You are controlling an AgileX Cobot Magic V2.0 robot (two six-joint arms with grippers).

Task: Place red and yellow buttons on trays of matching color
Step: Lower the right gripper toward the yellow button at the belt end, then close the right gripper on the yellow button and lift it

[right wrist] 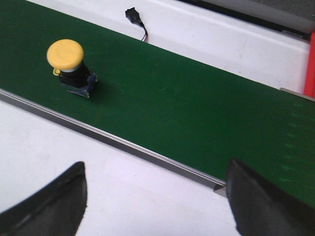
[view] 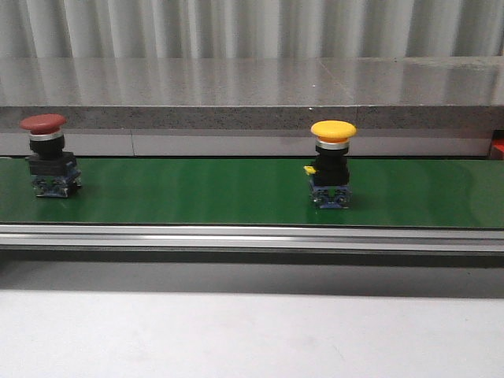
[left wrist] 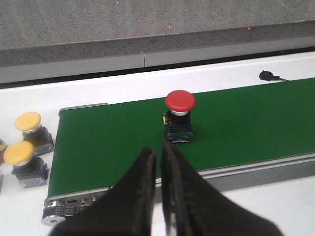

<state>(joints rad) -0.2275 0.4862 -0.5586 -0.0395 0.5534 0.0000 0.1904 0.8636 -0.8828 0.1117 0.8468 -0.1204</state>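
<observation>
**Two buttons on the belt, both hands empty**

I'm looking down the front view: the green belt (view: 236, 193) runs right across the middle of the frame. The red button (view: 49, 155) stands upright at far left of the frame, and the yellow button (view: 331, 163) stands upright right of centre. They're well apart, both on the belt.

Over to my left wrist view: the left hand (left wrist: 158, 162) is clenched, fingers pressed almost together, nothing between them. It hangs just short of the belt's near rail, and the red button (left wrist: 179, 115) sits on the belt beyond the fingertips, apart from them. At the left edge of this frame, off the end of the belt, two spare yellow buttons (left wrist: 27, 147) stand on the white counter (left wrist: 275, 201), close to each other. A small black plug (left wrist: 267, 75) lies on the counter past the belt, upper right.

Right wrist view now: the right hand (right wrist: 155, 189) is spread wide, holding nothing, over the counter on the near side of the rail. The yellow button (right wrist: 69, 66) is in the upper left of this frame, on the belt, well clear of both fingers. Part of a red tray shows at the right edge, beyond the belt.
</observation>
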